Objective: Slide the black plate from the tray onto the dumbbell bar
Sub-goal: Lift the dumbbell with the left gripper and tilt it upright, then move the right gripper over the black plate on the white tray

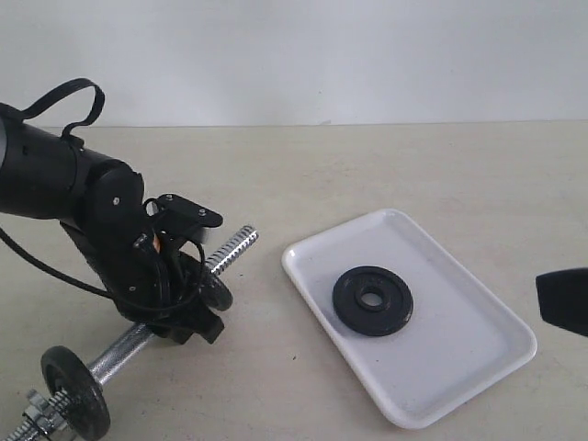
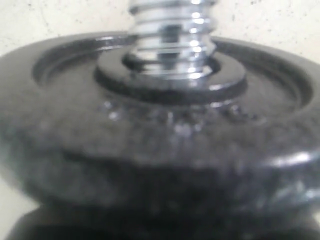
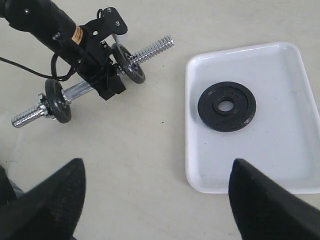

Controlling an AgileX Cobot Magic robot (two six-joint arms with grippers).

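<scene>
The black plate [image 1: 352, 303] [image 3: 242, 111] lies flat near the middle of the white tray [image 1: 459, 363] [image 3: 295, 150]. The dumbbell bar [image 1: 234, 246] [image 3: 156, 47] rests on the table left of the tray, its threaded end pointing toward it. My left gripper [image 1: 197, 312] is shut on the bar just behind another black disc [image 1: 219, 292] [image 2: 160, 150] [image 3: 129, 64] that sits on it, the thread passing through its hole. My right gripper [image 3: 156, 162] [image 1: 562, 299] hovers open and empty by a tray corner.
A third black disc [image 1: 73, 390] [image 3: 57, 100] sits at the bar's other end against a chrome collar nut [image 1: 32, 418]. The left arm's cable [image 1: 55, 266] loops over the table. Bare table lies between bar and tray.
</scene>
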